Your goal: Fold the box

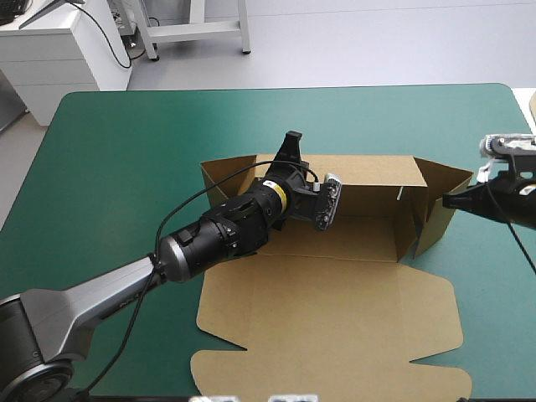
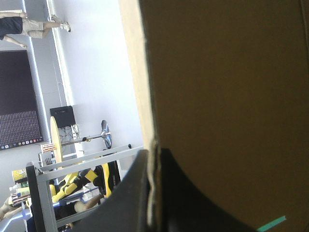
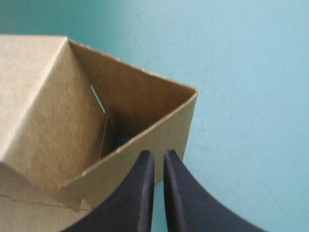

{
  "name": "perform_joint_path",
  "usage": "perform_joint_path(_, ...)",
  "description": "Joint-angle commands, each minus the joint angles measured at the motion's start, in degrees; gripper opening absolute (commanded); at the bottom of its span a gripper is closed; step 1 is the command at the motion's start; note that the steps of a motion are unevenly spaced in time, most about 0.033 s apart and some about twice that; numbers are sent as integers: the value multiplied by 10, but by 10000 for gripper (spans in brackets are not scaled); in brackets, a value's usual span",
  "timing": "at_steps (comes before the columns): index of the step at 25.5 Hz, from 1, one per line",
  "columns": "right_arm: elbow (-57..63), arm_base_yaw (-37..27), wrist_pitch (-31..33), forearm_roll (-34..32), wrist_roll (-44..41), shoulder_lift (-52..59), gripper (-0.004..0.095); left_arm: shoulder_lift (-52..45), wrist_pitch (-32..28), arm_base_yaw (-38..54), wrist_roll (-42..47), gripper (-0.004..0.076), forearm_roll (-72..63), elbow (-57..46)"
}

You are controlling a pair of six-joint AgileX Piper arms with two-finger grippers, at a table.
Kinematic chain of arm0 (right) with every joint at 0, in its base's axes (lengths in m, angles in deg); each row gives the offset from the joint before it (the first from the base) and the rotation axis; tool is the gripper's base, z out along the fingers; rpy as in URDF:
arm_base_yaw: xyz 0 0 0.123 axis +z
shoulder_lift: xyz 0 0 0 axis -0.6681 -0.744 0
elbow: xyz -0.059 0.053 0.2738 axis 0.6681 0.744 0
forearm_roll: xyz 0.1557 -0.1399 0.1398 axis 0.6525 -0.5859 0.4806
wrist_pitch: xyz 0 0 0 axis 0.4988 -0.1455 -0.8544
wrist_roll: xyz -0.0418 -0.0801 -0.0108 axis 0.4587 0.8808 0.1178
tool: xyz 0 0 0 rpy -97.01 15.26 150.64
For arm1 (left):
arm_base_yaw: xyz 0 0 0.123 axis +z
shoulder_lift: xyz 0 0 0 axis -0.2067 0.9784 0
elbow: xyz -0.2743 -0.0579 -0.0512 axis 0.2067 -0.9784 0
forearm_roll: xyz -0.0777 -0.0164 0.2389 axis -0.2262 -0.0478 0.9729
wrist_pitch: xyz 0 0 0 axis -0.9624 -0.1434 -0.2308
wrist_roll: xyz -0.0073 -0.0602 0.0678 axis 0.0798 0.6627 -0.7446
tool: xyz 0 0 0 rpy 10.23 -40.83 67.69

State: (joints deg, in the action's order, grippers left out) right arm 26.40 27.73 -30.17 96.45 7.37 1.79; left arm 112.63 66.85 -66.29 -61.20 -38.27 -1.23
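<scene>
The left claw [image 2: 152, 153] is clamped almost closed on the upper edge of the brown box's [image 1: 335, 322] far wall, with the board caught between its black fingers. The right claw [image 3: 159, 154] is closed to a thin slit and grips nothing. Its tips are at the box's end wall, just ahead. The lid lies flat on the teal-green desk [image 1: 126, 167].

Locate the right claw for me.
In the high view the right claw sits over the right side of the table, tips pointing at the raised right end wall of the box.
</scene>
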Motion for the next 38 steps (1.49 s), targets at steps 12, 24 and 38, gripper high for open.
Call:
perform_joint_path(12,-230,5,-17,50,4,-203,51,17,8,-8,8,-8,5,6)
perform_joint_path(24,-260,7,73,67,24,-278,0,18,6,-8,162,-8,110,6)
perform_joint_path(38,-183,7,104,111,69,-229,-15,40,57,-31,353,-8,260,6)
